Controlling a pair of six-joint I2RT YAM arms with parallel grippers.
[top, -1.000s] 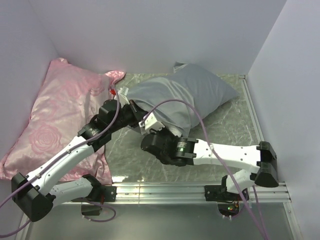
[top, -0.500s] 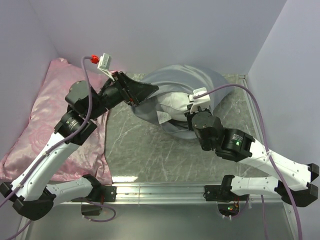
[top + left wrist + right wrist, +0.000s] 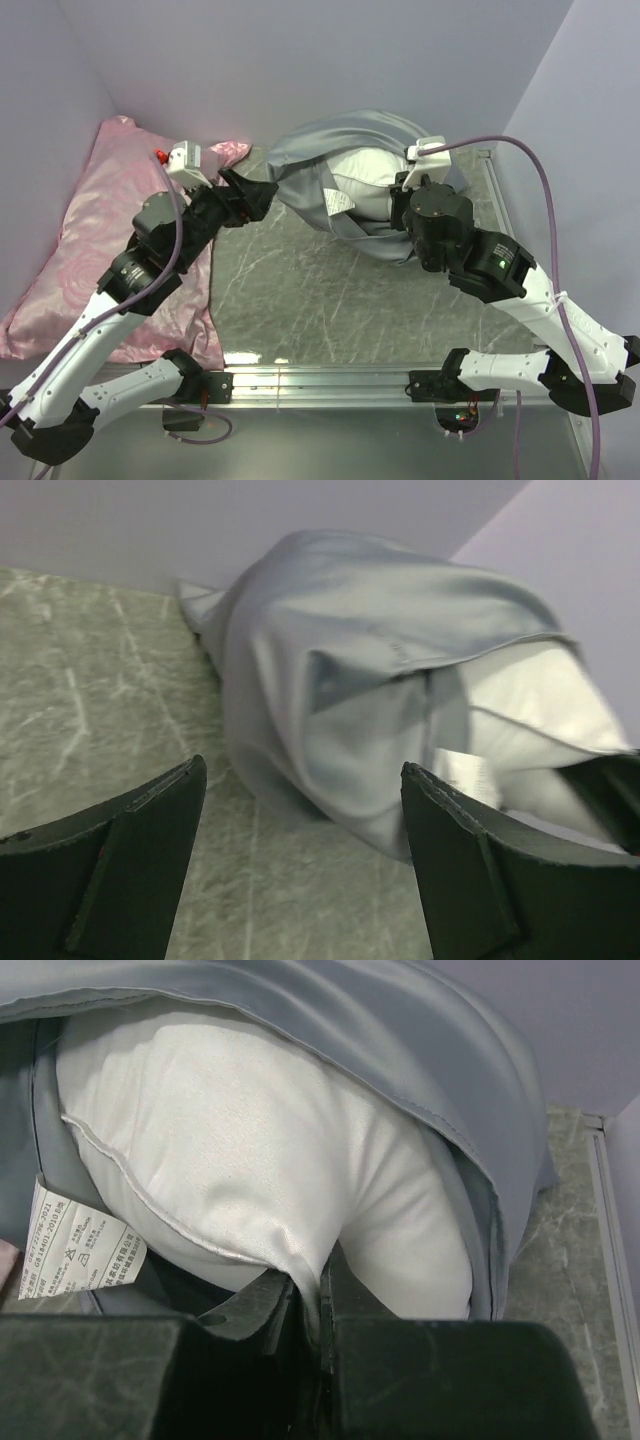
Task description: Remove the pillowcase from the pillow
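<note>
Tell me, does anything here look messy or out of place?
The grey pillowcase is bunched and peeled partly back, so the white pillow bulges out of its open end. The right claw pinches the pillow's edge; the left claw is open, holding nothing.

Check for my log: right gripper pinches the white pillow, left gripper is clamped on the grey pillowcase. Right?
No: the left wrist view shows the left gripper open, not clamped on the grey pillowcase. The right gripper does pinch the white pillow.
</note>
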